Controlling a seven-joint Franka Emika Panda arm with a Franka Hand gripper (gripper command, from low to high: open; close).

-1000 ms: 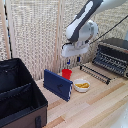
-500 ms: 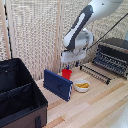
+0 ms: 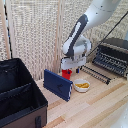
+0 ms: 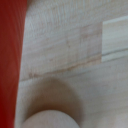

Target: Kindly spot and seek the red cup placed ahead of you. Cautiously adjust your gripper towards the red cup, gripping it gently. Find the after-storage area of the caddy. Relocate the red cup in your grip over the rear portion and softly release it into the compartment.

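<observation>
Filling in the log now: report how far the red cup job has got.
Done: the pincer has been brought to the red cup, which stands on the table behind the blue panel. In hand: the grasp; the wrist view shows the cup's red wall close up, but the pincer has not closed yet. Left: lifting it, carrying it to the caddy, and releasing it into the rear portion, which looks empty.

Pincer (image 3: pixel 70 66) at red cup (image 3: pixel 66 74), behind blue panel (image 3: pixel 57 84) and white bowl (image 3: pixel 81 85).
</observation>
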